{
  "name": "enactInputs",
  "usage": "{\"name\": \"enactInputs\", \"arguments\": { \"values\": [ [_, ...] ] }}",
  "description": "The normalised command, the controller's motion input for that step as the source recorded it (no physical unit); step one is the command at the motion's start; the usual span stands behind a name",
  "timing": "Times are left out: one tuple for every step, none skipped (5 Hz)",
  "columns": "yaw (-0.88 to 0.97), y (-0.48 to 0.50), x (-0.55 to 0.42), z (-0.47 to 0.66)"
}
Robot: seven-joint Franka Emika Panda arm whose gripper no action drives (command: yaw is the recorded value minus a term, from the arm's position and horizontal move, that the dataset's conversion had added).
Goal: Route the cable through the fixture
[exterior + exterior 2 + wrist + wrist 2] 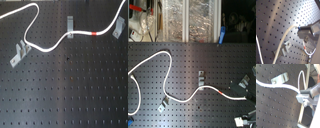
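While the gripper (302,95) pinches the cable (50,47) near its end, the cord trails leftward across the first exterior view, its red band (94,33) lying just left of the fixture (118,27) at upper right, not yet seated between its prongs.

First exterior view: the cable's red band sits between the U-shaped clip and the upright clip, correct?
Not quite. In the first exterior view the red band on the cable sits between the upright clip and the slanted forked fixture. The U-shaped clip is off toward the first exterior view's left.
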Motion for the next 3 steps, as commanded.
{"name": "enactInputs", "arguments": {
  "values": [
    [0.00, 0.000, -0.001, 0.02],
    [0.00, 0.000, 0.000, 0.01],
    [0.00, 0.031, 0.014, 0.00]
  ]
}}
